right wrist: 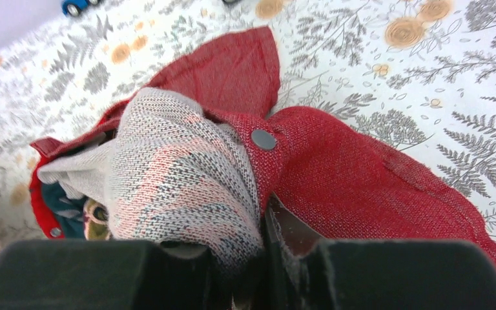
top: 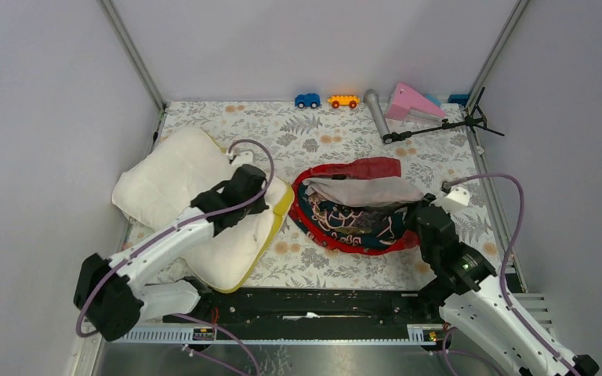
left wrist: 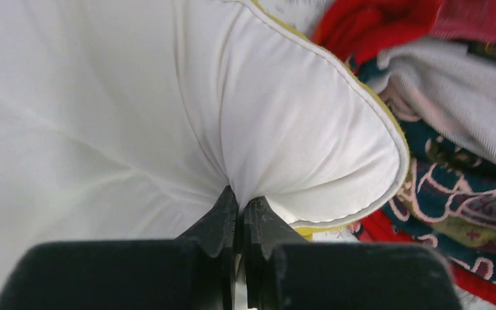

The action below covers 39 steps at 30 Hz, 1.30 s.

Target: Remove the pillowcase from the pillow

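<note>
We see the bench, covered in leaf print, spread beneath both pincers. The pillow, white with a yellow edge, lies fully out of its cover, under and to the left of the left pincer. That pincer's fingers are pressed together on a fold of the pillow's white cloth. Just off its right side, the pillowcase sits crumpled in a heap, with its red rim, dark print and grey lining all showing. The right pincer is clamped on the right end of the pillowcase. Far ahead of both pincers, by the back wall, are a pink wedge, a black tripod, a grey tube, an orange toy car and a blue toy car. A snap button lies just ahead of the right pincer.
</note>
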Each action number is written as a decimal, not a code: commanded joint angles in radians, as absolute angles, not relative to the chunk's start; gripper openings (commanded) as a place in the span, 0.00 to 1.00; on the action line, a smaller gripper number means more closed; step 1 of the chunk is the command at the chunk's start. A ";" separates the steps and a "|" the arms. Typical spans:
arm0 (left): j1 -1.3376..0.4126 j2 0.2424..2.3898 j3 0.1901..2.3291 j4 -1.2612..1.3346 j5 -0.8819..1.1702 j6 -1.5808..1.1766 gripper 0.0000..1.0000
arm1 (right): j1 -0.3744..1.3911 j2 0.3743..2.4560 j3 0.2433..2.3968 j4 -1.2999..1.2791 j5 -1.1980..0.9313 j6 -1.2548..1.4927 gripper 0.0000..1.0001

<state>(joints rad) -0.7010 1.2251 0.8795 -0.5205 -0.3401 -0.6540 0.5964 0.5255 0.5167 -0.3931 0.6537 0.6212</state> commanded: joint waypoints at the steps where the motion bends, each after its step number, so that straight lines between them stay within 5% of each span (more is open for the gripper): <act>1: -0.646 1.076 0.851 -0.448 -0.426 -0.737 0.00 | 0.593 0.433 0.521 -0.377 0.790 0.647 0.00; 8: -0.575 1.014 0.906 -0.432 -0.437 -0.751 0.00 | 0.592 0.415 0.514 -0.345 0.781 0.665 0.00; 22: -0.413 1.333 1.279 -0.343 -0.309 -0.775 0.00 | 0.594 0.972 0.758 -0.234 0.389 0.660 0.00; 34: -0.368 1.663 1.730 -0.403 -0.193 -0.677 0.00 | 0.592 1.017 0.812 -0.169 0.389 0.653 0.01; 35: -0.368 1.665 1.737 -0.399 -0.163 -0.658 0.10 | 0.592 1.017 0.809 -0.169 0.387 0.650 0.01; 39: -0.368 1.627 1.686 -0.391 -0.105 -0.621 0.76 | 0.592 1.030 0.814 -0.168 0.371 0.621 0.03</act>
